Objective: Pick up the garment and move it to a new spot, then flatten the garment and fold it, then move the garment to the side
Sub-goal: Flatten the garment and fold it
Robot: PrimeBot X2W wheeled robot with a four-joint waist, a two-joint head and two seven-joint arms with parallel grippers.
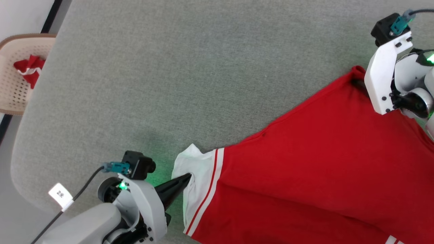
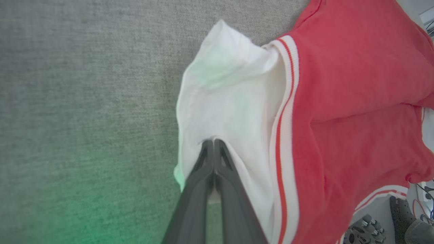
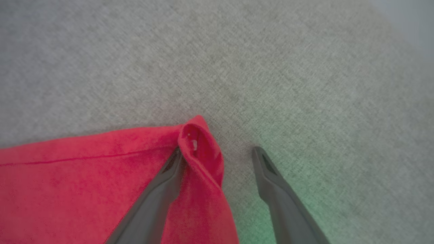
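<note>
Left gripper (image 2: pixel 213 144) pinched shut on the garment (image 1: pixel 305 162) by its white sleeve, well in from the table (image 1: pixel 169 67) edge. Right gripper (image 3: pixel 217 150) spread wide, red corner loose against one finger. Looks like flattening; next, a firm pinch there. Plenty of bare grey surface beyond

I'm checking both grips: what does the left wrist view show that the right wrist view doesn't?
Left wrist: left end effector shut on the white sleeve, beside striped trim. Right wrist: right end effector open, a bunched red corner between its fingers. Shared: the red garment on the grey surface.
</note>
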